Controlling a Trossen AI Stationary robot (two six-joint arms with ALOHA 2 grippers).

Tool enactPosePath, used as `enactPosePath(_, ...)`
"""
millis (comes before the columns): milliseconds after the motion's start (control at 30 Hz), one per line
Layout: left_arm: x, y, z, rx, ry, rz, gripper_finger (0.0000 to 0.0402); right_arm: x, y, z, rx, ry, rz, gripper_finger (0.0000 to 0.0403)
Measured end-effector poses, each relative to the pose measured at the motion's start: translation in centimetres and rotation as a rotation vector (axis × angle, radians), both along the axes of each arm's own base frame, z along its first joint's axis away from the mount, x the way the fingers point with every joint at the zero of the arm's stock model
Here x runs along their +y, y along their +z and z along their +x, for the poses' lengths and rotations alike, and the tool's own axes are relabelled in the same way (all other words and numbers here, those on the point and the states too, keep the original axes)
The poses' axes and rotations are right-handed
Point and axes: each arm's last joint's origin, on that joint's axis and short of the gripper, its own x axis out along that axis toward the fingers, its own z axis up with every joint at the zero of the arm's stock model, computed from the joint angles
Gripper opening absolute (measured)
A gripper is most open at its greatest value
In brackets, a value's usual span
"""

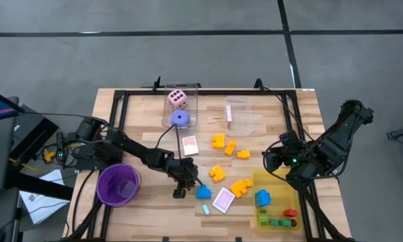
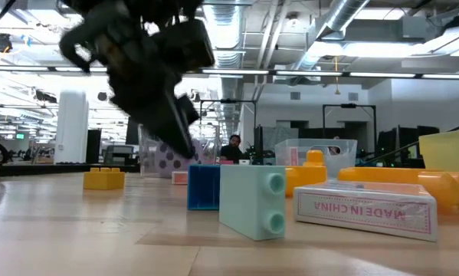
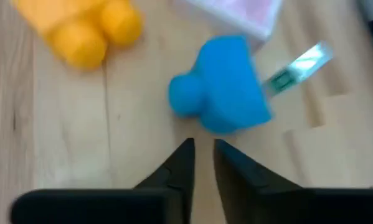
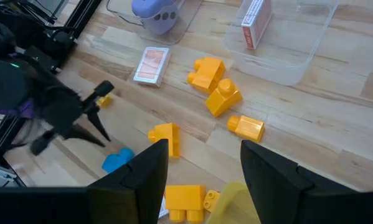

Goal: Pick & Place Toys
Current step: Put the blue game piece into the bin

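A blue block (image 3: 226,87) lies on the wooden table near its front edge, also seen in the high view (image 1: 203,193). My left gripper (image 3: 203,144) hangs just short of it and a little above the table, slanting down. Its fingers are almost together with nothing between them. From the right wrist view the left gripper (image 4: 99,127) shows clear of the blue block (image 4: 118,160). My right gripper (image 4: 205,155) is open and empty, held high over the table's right side by the yellow tray (image 1: 280,183). Yellow and orange blocks (image 1: 218,140) lie scattered mid-table.
A purple cup (image 1: 118,184) stands front left beside the left arm. Two clear boxes at the back hold a pink die (image 1: 177,99), a purple die (image 1: 180,119) and a card deck (image 1: 229,113). Cards (image 1: 224,199) and a mint block (image 1: 206,210) lie near the blue block. The tray holds several blocks.
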Motion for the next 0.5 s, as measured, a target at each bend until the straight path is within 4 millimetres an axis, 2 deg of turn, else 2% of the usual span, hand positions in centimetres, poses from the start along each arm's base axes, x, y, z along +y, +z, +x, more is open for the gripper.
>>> enactPosePath(100, -0.5, 1.0, -0.2, -0.04, -0.025, -0.023, 0.0109, 0.0, 0.0, 0.0, 0.002, 0.007, -0.004, 0.0193)
enactPosePath(233, -1.7, 1.7, 0.3, -0.144, -0.056, -0.053, 0.0204, 0.1, 0.0, 0.0, 0.003, 0.014, -0.006, 0.0193)
enactPosePath(367, -2.1, 1.1, 0.6, -0.17, -0.028, -0.026, 0.0297, 0.1, 0.0, 0.0, 0.005, 0.017, -0.003, 0.0193)
enactPosePath(500, -1.8, 0.2, 0.9, -0.158, 0.008, -0.002, 0.0355, 0.2, 0.0, -0.1, 0.007, 0.026, -0.007, 0.0193)
